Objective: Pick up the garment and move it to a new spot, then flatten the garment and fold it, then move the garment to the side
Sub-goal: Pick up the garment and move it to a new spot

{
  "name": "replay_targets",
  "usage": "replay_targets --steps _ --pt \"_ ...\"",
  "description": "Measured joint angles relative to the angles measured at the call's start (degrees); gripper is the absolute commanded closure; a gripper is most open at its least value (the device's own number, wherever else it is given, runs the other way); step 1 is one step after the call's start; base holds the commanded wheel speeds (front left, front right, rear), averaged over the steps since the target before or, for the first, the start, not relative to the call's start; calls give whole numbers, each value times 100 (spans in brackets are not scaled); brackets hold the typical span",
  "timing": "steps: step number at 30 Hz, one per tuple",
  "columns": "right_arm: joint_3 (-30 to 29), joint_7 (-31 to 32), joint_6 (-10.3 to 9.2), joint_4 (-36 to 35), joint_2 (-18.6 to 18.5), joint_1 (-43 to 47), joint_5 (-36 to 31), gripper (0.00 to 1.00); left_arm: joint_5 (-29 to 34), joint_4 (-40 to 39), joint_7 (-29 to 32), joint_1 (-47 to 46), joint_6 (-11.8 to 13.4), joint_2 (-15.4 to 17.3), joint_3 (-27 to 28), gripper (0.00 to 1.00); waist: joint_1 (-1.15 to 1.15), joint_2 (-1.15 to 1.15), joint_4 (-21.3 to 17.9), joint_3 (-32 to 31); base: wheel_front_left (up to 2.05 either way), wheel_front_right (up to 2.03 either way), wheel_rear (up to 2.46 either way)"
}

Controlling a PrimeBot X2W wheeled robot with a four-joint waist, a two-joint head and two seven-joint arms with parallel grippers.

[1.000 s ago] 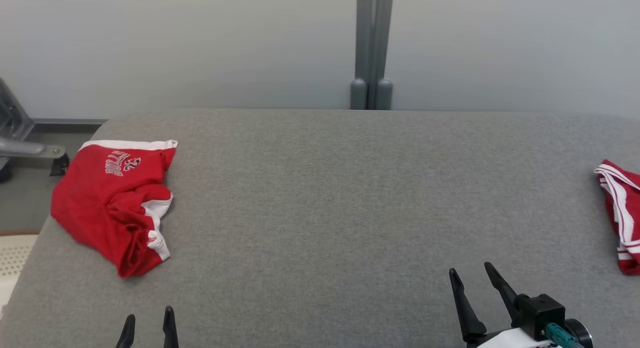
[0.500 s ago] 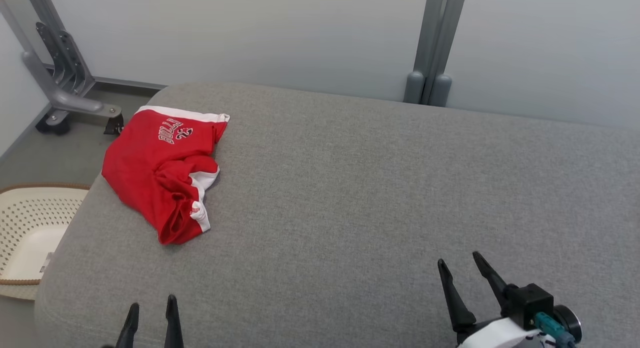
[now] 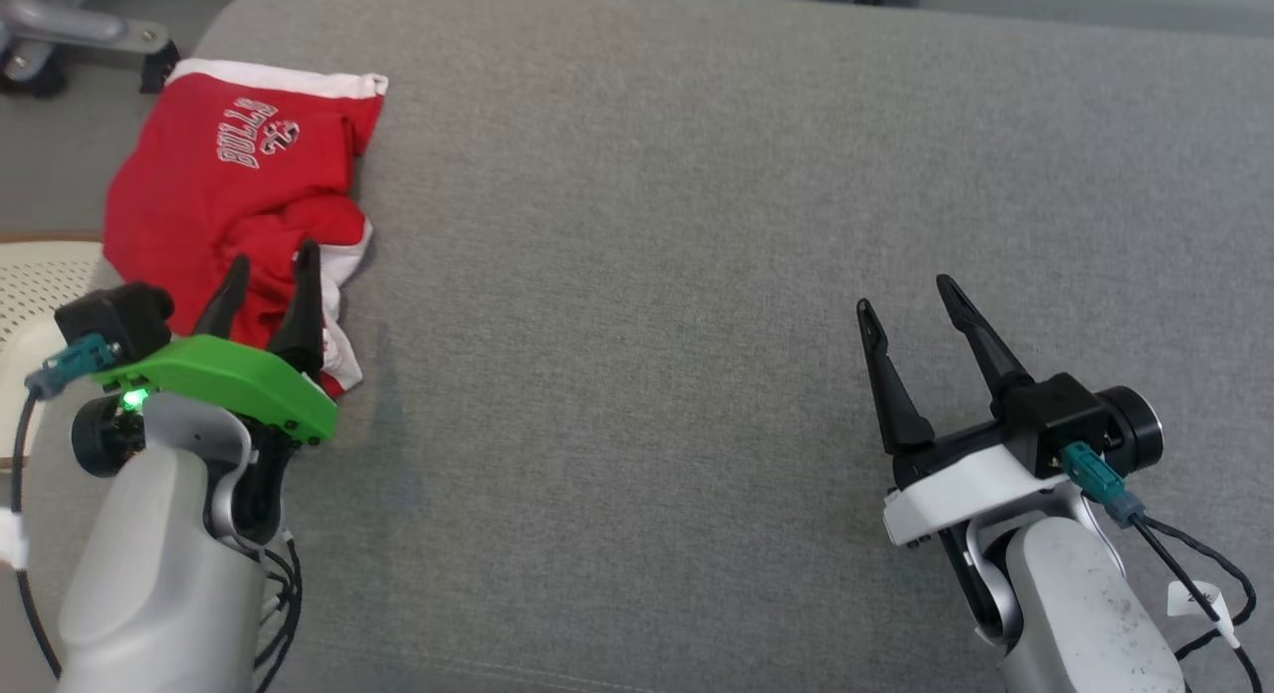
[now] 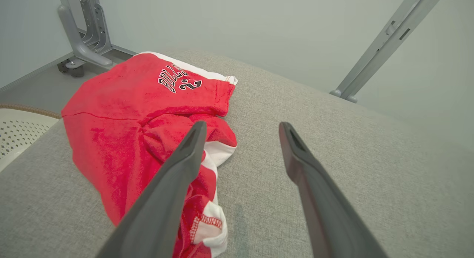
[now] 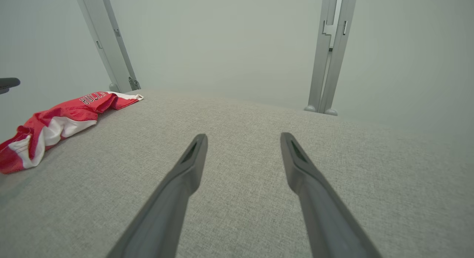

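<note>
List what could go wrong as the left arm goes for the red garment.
1. The garment lies bunched with overlapping folds. The open left end effector, above its near end, may pinch only one layer or the white hem, so it would likely lift twisted.
2. It sits at the edge of the surface, near the basket; a nudge could push it off.
3. If it comes down too far, the end effector could dig into the grey surface.

The red garment [image 3: 214,190] bore the word BULLS in arched block letters near its white-banded edge. Just beneath the word stood a two-digit number beginning with 2; its second digit was too small to read.
</note>
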Motion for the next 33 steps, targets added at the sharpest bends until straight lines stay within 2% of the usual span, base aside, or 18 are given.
replay_targets --steps 3,8,9,10,11,15,19,22,28,33 --pt "97 0 0 25 -1 -105 46 0 27 680 352 -399 22 190 -34 0 0 0 -134 424 0 0 0" --pt "183 0 0 4 -5 -216 207 0 91 1589 527 -811 270 422 7 0 0 0 -436 895 0 0 0" --pt "208 0 0 -5 -5 -219 218 0 100 1730 537 -842 271 457 3 7 1 0 -514 954 0 0 0" --pt "218 0 0 -5 -10 -217 242 0 99 1835 528 -889 274 514 34 73 0 0 -594 1002 0 0 0" --pt "224 0 0 -5 -9 -217 266 0 97 1893 525 -929 269 579 43 100 0 0 -656 1032 0 0 0" --pt "186 0 0 21 -8 -125 350 0 14 1838 389 -955 163 692 59 100 1 0 -920 1041 0 0 0" --pt "145 0 -1 76 -9 155 510 0 -31 1240 389 -673 41 633 -190 100 0 0 -1068 810 0 0 0" --pt "149 0 0 94 -9 361 617 0 -156 404 592 -421 27 584 -404 100 1 0 -1142 569 0 0 0" --pt "220 0 0 124 -5 659 802 0 -671 -2069 1430 155 20 479 -742 100 0 0 -1231 -57 0 0 0" --pt "238 0 -1 113 -8 762 894 0 -1161 -3953 2186 471 332 238 -916 100 0 0 -1404 -442 0 0 0"
